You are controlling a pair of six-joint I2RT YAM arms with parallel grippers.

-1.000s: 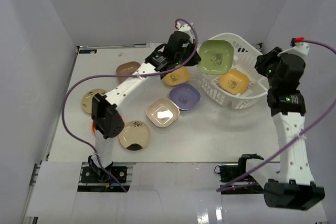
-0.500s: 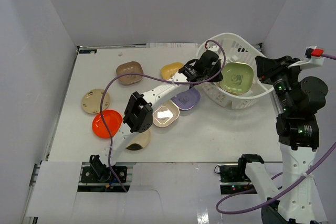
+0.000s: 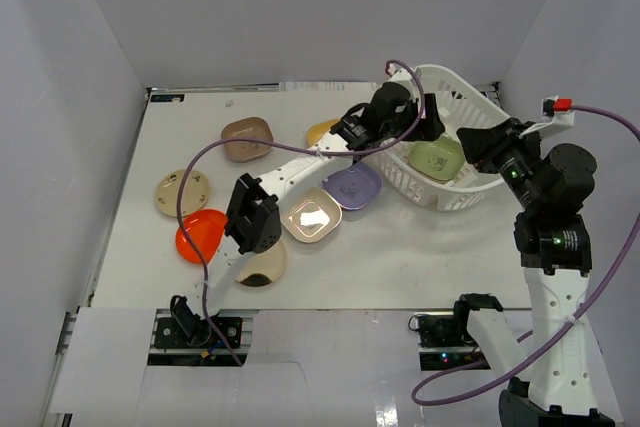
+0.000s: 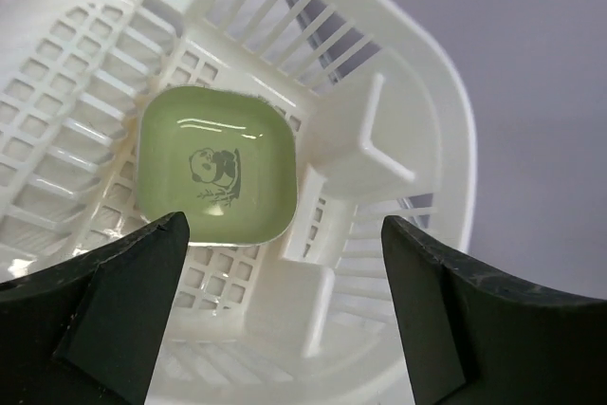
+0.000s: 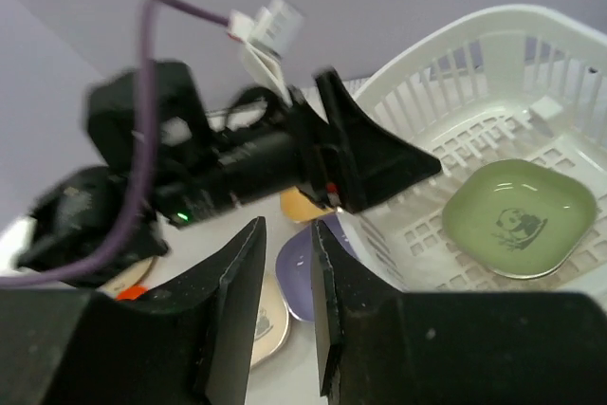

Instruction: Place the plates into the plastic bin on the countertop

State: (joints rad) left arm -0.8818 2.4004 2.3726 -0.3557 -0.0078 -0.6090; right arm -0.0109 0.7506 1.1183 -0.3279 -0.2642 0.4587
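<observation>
A green plate [image 4: 216, 175] with a panda print lies flat inside the white plastic bin [image 4: 446, 92], also seen as the green plate [image 3: 437, 157] in the bin [image 3: 470, 192] from above. My left gripper [image 4: 285, 234] hovers just above it, open wide and empty; in the top view the left gripper [image 3: 424, 125] is over the bin's left rim. My right gripper [image 5: 287, 244] hangs at the bin's right side [image 3: 468, 141], its jaws a narrow gap apart, holding nothing. On the countertop [image 3: 400, 257] lie purple [image 3: 352, 185], cream [image 3: 310, 215], yellow [image 3: 320, 131] and brown [image 3: 246, 138] plates.
Further left lie a tan round plate [image 3: 182, 191], an orange plate [image 3: 200, 235] and another tan plate [image 3: 262, 265] half under the left arm. A purple cable [image 3: 200, 177] loops over the table. Grey walls close in both sides and the back.
The left gripper carried the green plate from the bin's rim down inside, then opened and let it go; the plate now lies in the bin. The right arm shifted near the bin.
</observation>
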